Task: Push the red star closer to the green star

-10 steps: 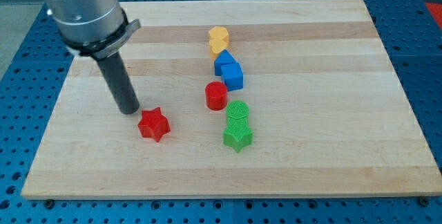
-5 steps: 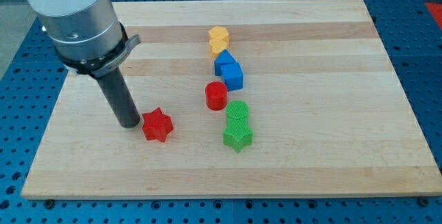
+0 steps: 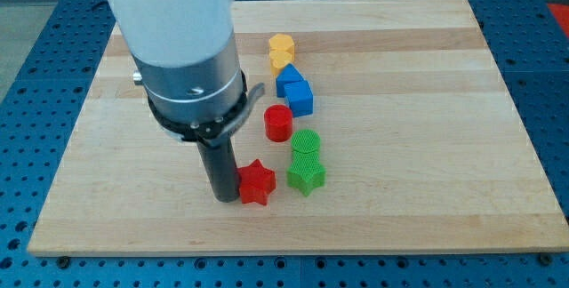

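The red star [image 3: 257, 183] lies on the wooden board [image 3: 427, 146], low and left of centre. My tip [image 3: 226, 197] touches the red star's left side. The green star [image 3: 306, 177] lies just to the red star's right, with a small gap between them. A green ridged block [image 3: 307, 145] sits right above the green star.
A red cylinder [image 3: 278, 123] stands above the green blocks. A blue block [image 3: 294, 90] and a yellow block [image 3: 282, 51] line up toward the view's top. The arm's wide grey body [image 3: 187, 57] hides part of the board's upper left.
My tip has moved right and down, pushing the red star to the right until it lies close beside the green star. The other blocks have not moved.
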Tool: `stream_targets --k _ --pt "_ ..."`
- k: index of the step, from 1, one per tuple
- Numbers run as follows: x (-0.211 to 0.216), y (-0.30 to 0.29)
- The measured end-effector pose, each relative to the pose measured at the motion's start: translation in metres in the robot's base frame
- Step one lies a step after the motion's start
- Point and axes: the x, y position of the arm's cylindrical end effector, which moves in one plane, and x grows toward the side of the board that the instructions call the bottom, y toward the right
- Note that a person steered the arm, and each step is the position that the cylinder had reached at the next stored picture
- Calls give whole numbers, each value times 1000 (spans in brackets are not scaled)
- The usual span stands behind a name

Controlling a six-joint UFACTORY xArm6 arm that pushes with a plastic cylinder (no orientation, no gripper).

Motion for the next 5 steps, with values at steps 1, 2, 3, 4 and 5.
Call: stream_targets --k 1,2,3,4,5 --pt "12 14" --pt "19 26" --pt "21 18" --pt "15 -3" --pt "-16 -3"
